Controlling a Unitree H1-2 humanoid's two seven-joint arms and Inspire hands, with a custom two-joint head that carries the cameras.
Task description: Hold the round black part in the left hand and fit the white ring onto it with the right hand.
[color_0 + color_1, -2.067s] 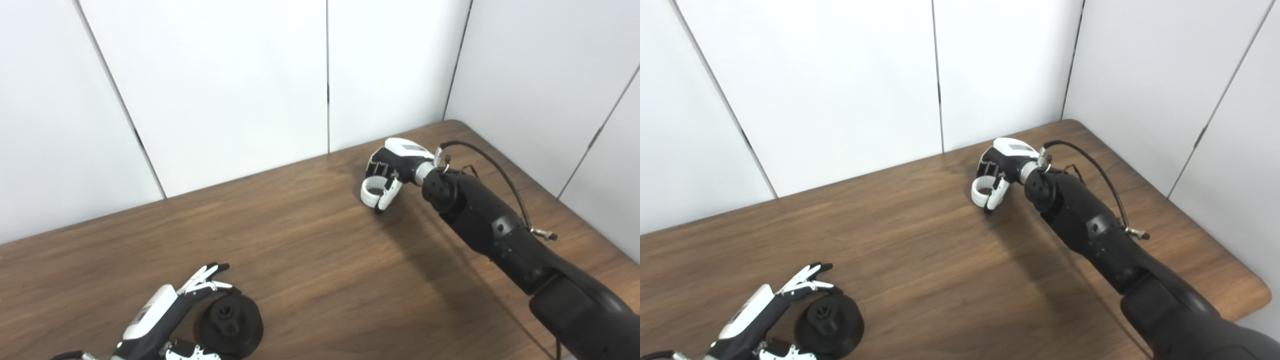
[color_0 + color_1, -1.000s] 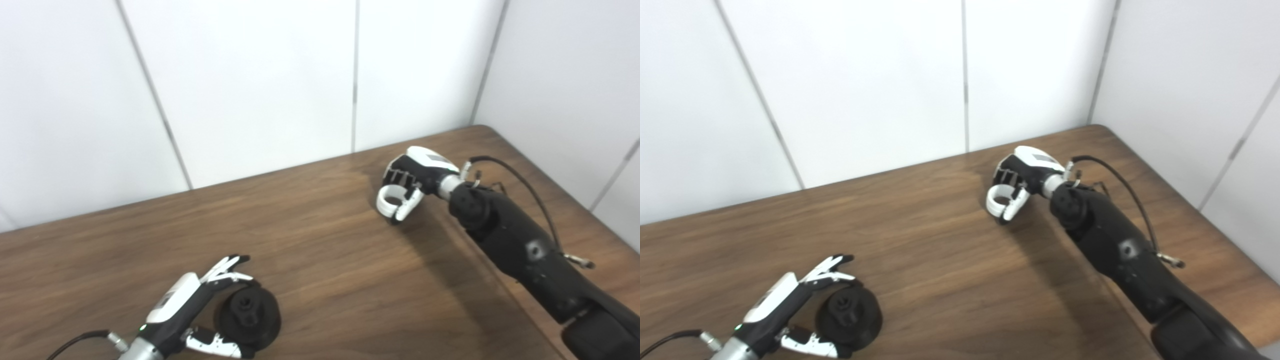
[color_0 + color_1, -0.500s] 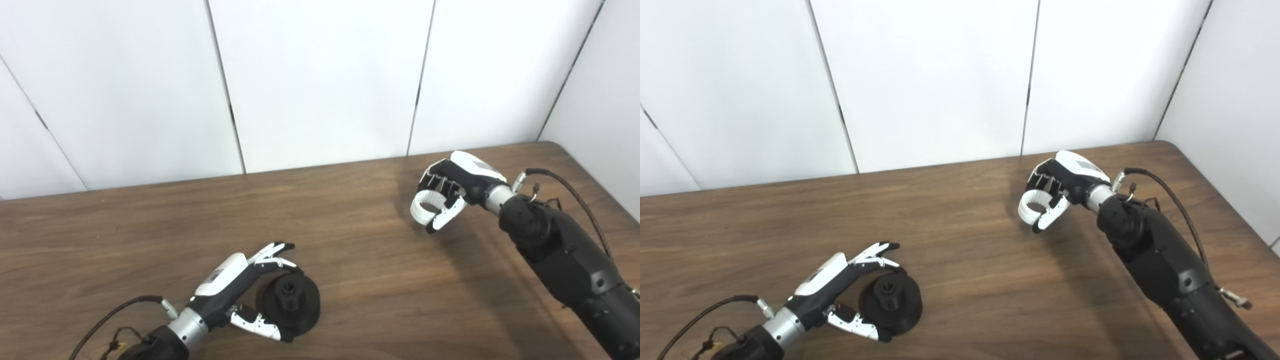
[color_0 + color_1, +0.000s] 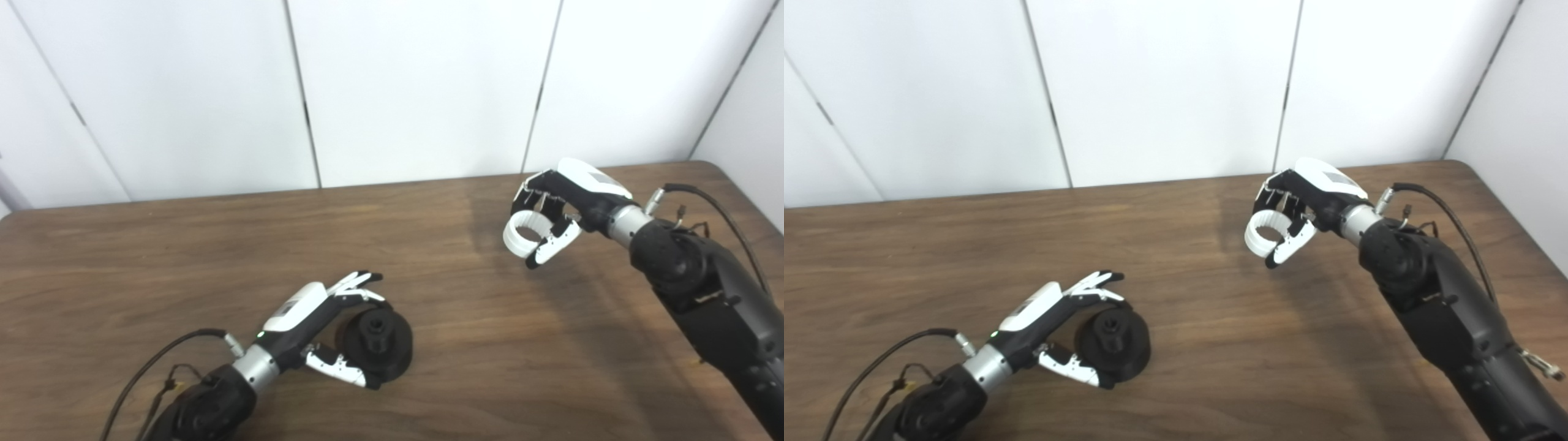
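The left hand (image 4: 309,334) is sitting low at the left, and its fingers and thumb are curling around the black part (image 4: 375,344). The part is still resting on the table (image 4: 153,257), so the hand is cupping it more than lifting it; I cannot tell how tightly it is squeezing. The part is round, with a small raised hub sticking up in the middle. Far over to the right, the right hand (image 4: 560,208) is hanging above the table and gripping the ring (image 4: 522,234) between its fingers and thumb. The ring's hole is facing up and toward the cameras. The two hands are well apart. I think the picking-up step is nearly done and the bringing-together step is coming. Next, the right hand needs to carry the ring over to the part, line up the hole with the hub, and push it down straight while the left hand is keeping the part steady.
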